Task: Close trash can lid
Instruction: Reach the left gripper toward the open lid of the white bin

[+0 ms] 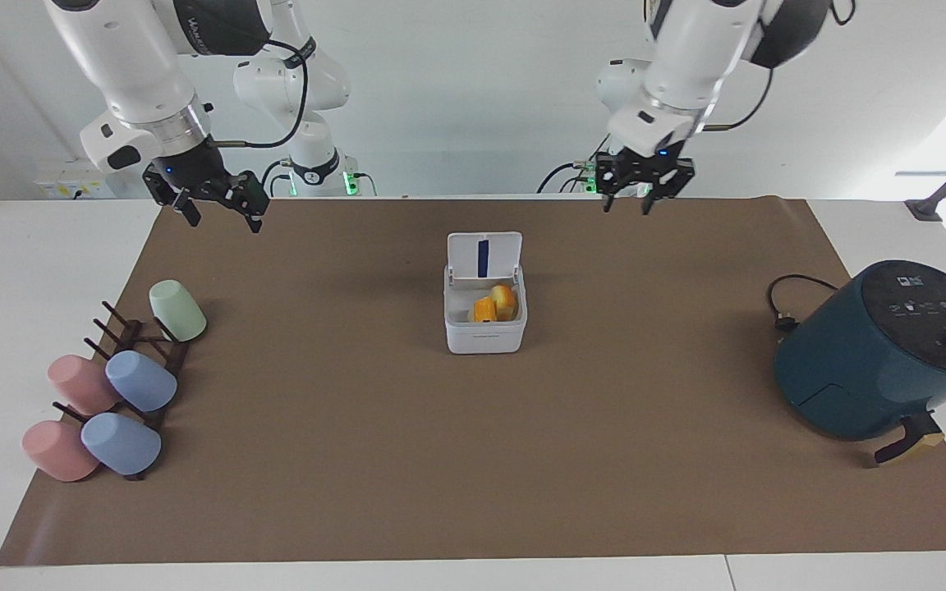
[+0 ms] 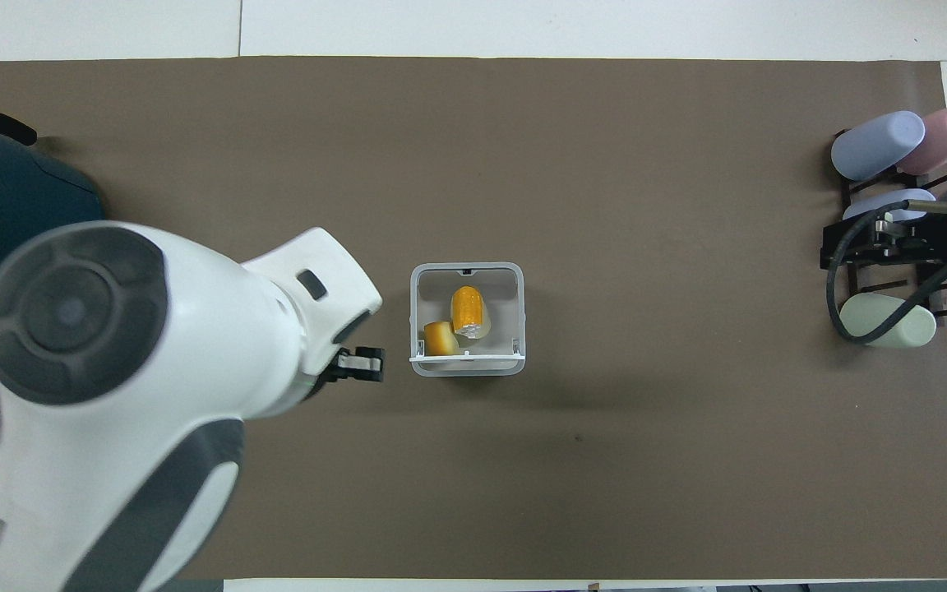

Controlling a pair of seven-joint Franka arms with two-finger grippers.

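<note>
Trash can (image 1: 485, 318) sits mid-table (image 1: 473, 492) on the brown mat, lid (image 1: 484, 255) open and standing upright on the edge nearer the robots, dark blue strip on its underside showing. From overhead the lid reads only as a thin white edge (image 2: 467, 358). Inside the trash can (image 2: 418, 316): an orange corn piece (image 2: 468, 309) and a smaller yellow-orange item (image 2: 439, 337) beside it.

Left gripper (image 1: 636, 203) hangs in the air over the mat, toward the left arm's end from the trash can, not touching lid or can; fingers (image 1: 647, 202) point down and are spread with a visible gap. In the overhead view the left arm's big white body covers much of that end, and only a dark part of the left gripper (image 2: 361, 363) pokes out just beside the trash can.

Right gripper (image 1: 222, 211) waits raised over the mat at the right arm's end, fingers spread, holding nothing.

Teal air fryer (image 1: 884, 353) with its black cord (image 1: 785, 300) stands at the left arm's end. Rack of pastel cups (image 1: 124, 386) lies at the right arm's end
</note>
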